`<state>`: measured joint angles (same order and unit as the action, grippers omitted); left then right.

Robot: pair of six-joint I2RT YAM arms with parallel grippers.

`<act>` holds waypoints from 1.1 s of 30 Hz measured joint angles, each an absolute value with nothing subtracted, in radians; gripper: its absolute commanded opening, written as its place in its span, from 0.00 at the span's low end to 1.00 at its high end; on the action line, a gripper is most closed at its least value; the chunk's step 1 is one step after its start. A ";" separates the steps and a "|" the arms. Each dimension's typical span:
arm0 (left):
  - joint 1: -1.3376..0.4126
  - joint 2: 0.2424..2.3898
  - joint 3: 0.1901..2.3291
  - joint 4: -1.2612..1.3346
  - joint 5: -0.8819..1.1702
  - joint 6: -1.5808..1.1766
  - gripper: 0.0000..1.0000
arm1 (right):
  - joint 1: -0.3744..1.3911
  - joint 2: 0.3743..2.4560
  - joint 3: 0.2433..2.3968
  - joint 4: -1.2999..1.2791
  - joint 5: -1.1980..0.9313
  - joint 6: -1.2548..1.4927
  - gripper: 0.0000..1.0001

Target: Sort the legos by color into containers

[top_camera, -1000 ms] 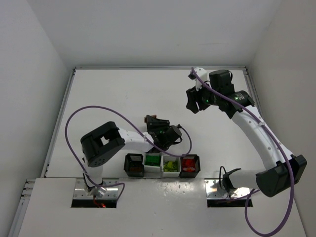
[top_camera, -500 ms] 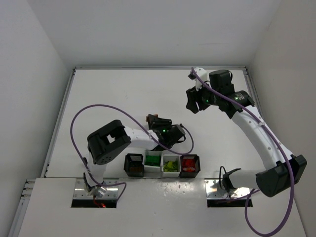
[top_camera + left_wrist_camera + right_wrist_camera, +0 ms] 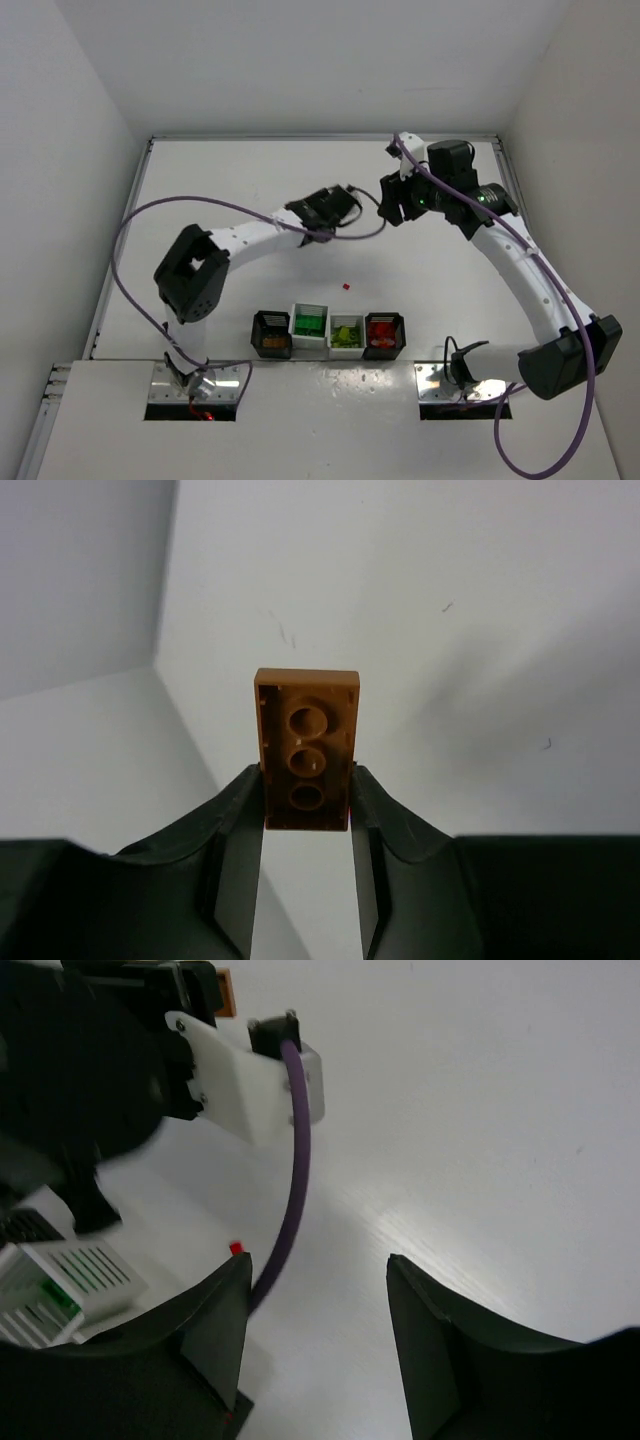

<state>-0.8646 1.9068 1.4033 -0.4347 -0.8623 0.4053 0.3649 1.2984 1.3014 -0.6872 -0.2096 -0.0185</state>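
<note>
Since a second ago, your left arm has swung away from the bins and out to mid-table, and now reaches toward the right arm. A tiny red lego (image 3: 346,286) now lies on the table (image 3: 230,180), which your left arm hid there before. It sits apart from the bins, just beyond them.

- Left gripper (image 3: 307,777): clamped on an orange-brown brick (image 3: 307,748). The fingers pinch its long sides at the lower end, with the hollow underside facing the wrist camera. The brick is held clear of the tabletop.
- Right gripper (image 3: 318,1265): jaws apart, with nothing between them. It hangs above the far right of the table, close to the left wrist.
- Containers (image 3: 328,334): four in a row at the near edge. Green shows in the left white bin, yellow-green in the right white bin and red in the right black bin. You cannot read the contents of the left black bin.
- The left arm's purple cable (image 3: 293,1160) crosses the right wrist view.
</note>
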 measured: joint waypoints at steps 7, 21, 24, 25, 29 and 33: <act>-0.618 1.592 1.401 -0.674 -0.319 0.324 0.26 | 0.319 1.304 1.303 -0.640 -0.256 0.031 0.56; -0.659 1.125 1.178 -1.184 0.308 0.544 0.35 | 0.302 1.464 1.325 -0.699 -0.451 0.038 0.56; -0.704 1.100 1.100 -1.240 0.337 0.563 0.35 | 0.302 1.482 1.330 -0.703 -0.473 0.037 0.56; -0.715 1.087 1.086 -1.256 0.344 0.566 0.35 | 0.302 1.486 1.331 -0.706 -0.478 0.037 0.56; -0.735 1.065 1.081 -1.277 0.359 0.569 0.39 | 0.302 1.505 1.336 -0.719 -0.485 0.035 0.57; -0.776 1.103 1.081 -1.278 0.360 0.570 0.42 | 0.302 1.518 1.340 -0.720 -0.491 0.032 0.58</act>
